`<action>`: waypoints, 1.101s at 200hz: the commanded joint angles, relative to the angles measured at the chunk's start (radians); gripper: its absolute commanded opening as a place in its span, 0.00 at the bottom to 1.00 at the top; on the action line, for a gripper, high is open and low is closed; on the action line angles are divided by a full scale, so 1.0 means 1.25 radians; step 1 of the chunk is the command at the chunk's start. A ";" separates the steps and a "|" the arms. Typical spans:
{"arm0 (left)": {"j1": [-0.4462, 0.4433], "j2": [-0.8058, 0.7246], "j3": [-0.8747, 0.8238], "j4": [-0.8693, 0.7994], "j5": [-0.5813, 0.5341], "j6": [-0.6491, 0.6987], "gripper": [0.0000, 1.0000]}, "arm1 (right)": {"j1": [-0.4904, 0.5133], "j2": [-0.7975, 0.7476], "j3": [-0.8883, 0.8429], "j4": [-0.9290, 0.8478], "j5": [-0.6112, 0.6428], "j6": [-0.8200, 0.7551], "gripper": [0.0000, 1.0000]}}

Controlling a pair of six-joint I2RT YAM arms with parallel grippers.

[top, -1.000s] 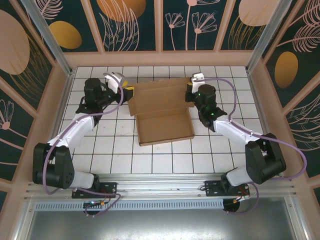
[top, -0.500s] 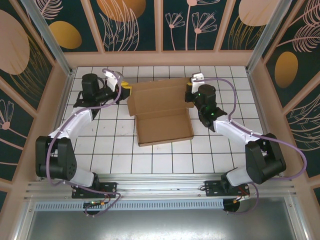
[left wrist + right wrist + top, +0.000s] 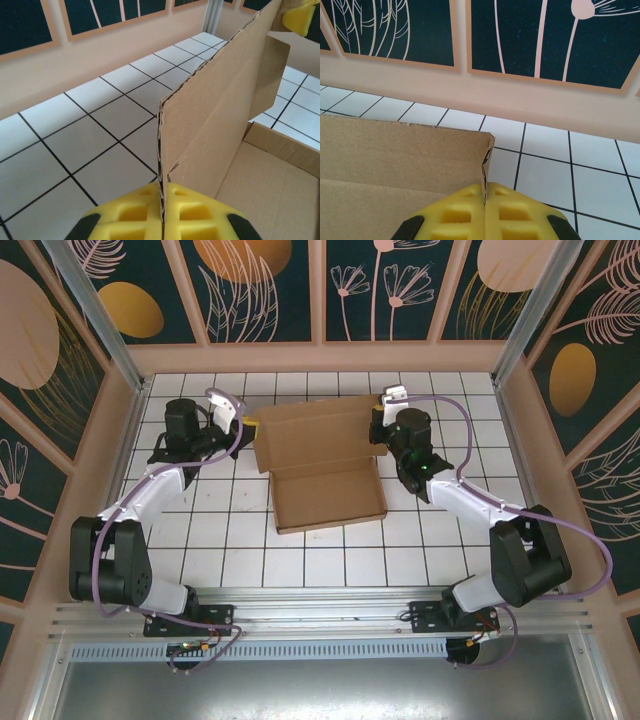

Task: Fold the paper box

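The paper box (image 3: pixel 325 465) is plain brown cardboard, a low open tray near the table's middle with its big lid panel raised behind it. My left gripper (image 3: pixel 250 424) is shut on the lid's left edge; in the left wrist view the yellow pads (image 3: pixel 137 215) pinch the thin cardboard wall (image 3: pixel 215 130). My right gripper (image 3: pixel 378 422) is shut on the lid's right edge, and its yellow pads (image 3: pixel 510 215) clamp the cardboard edge (image 3: pixel 405 155) in the right wrist view.
The box rests on a white tiled table (image 3: pixel 200 530) with black grid lines. Beige walls (image 3: pixel 320 358) with dark decorated panels fence the table on three sides. Metal posts (image 3: pixel 100 310) stand at the back corners. Open tiles lie in front of the box.
My left gripper has closed on the lid's left edge. The left arm's elbow shifted only slightly. The right arm and the box kept their places.
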 commanded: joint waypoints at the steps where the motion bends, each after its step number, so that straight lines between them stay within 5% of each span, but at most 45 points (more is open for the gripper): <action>1: 0.004 -0.031 -0.005 0.055 0.009 -0.026 0.01 | 0.003 0.009 0.012 -0.022 -0.013 0.015 0.01; 32: -0.007 -0.041 -0.036 0.124 -0.041 -0.098 0.00 | 0.022 0.012 0.013 -0.028 0.016 0.022 0.01; 113: -0.223 -0.062 -0.100 0.157 -0.540 -0.106 0.06 | 0.119 0.085 0.080 -0.080 0.177 0.063 0.00; 168: -0.324 -0.002 -0.047 0.112 -0.686 -0.089 0.26 | 0.151 0.091 0.087 -0.078 0.231 0.074 0.00; 220: -0.356 0.018 -0.042 0.121 -0.701 -0.091 0.40 | 0.170 0.091 0.087 -0.066 0.250 0.073 0.00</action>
